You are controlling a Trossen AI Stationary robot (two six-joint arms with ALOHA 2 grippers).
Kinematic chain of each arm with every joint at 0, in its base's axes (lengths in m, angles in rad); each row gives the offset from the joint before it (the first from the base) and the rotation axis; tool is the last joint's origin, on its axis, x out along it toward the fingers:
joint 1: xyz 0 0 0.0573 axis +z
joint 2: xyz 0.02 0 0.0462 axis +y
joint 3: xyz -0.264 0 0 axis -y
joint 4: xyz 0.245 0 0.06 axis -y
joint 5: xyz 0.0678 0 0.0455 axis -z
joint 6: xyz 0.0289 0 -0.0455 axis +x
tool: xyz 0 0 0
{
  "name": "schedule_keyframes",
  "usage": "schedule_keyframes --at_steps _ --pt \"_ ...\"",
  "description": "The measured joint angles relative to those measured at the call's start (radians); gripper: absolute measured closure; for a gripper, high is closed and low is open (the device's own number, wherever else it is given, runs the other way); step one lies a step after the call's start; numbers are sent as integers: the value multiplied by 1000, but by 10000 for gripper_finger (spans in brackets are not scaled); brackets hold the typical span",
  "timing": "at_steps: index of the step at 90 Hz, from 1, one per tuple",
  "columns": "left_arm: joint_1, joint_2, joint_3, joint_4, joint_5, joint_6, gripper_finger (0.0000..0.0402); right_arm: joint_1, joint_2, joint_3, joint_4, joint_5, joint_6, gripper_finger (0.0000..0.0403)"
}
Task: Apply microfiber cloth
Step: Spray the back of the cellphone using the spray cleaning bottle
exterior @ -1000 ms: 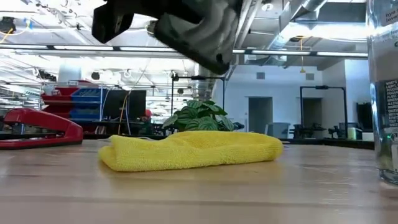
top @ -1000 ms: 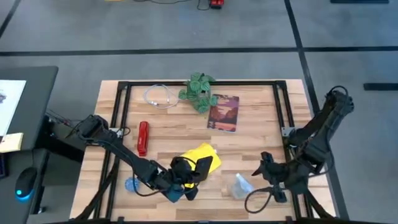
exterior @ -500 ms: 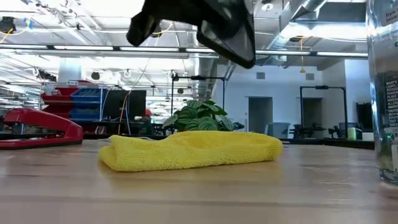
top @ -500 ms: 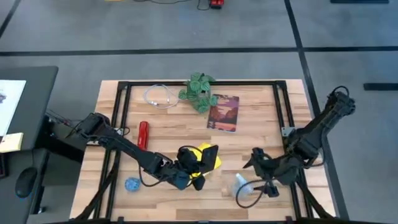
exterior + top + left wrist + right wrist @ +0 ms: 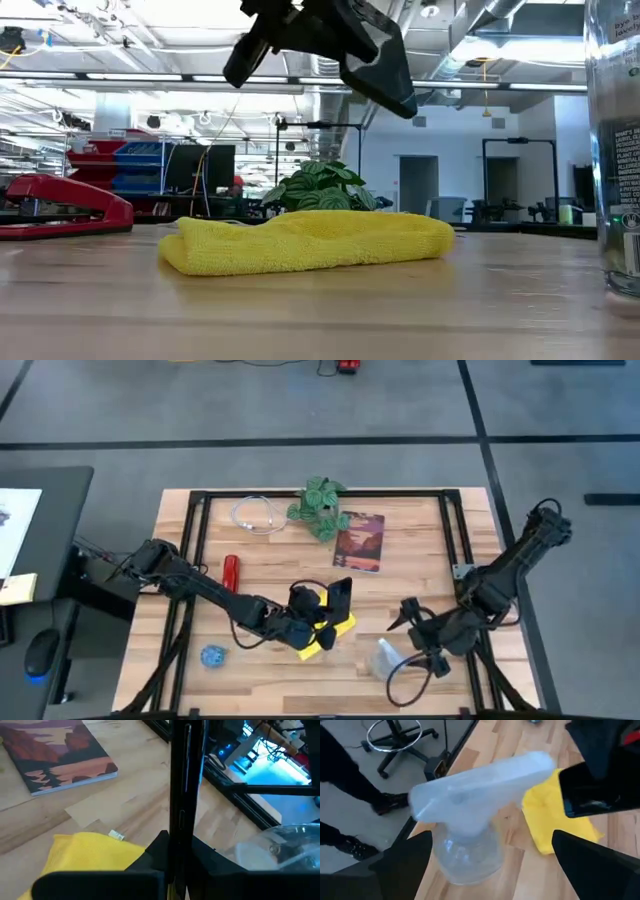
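Nearest the front edge of the wooden bench (image 5: 400,575), our right gripper (image 5: 402,618) hangs spread and empty around the clear plastic spray bottle (image 5: 385,658), not touching it that we can see. Just left of that, our left gripper (image 5: 322,603) is clenched on a slim black smartphone (image 5: 180,795), held on edge above the bright yellow folded microfiber cloth (image 5: 305,241), which lies flat on the bench near its middle front. We judge the step to be bringing phone and cloth together; the next move calls for closing our right gripper on the spray bottle, while the phone stays held up above the cloth. Farther back sit the red stapler (image 5: 230,577), the dark red rectangular book (image 5: 359,541) and the small green potted plant (image 5: 320,506). The phone's screen face is hidden from us, and the bottle's base is cut off in the low view
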State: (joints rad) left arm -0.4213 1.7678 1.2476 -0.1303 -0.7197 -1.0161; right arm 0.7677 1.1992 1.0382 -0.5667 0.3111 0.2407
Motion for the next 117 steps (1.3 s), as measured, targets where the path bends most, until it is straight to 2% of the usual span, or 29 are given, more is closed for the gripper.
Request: schedule_keyframes --at_steps 14,33,53,74,101,117 --pt "13 0 0 3 0 -15 391 2 0 -39 62 -9 75 4" --pt "25 0 0 15 0 -11 391 -1 0 -62 93 -4 76 3" --pt "32 1 0 16 1 0 391 -54 27 -61 105 2 42 3" --pt "32 1 0 17 1 -3 391 -62 86 -62 237 -1 -46 3" --pt "32 1 0 18 2 -8 391 -64 113 -61 277 0 -39 3" --pt "32 1 0 53 0 4 391 -64 131 -62 308 -36 -28 7"
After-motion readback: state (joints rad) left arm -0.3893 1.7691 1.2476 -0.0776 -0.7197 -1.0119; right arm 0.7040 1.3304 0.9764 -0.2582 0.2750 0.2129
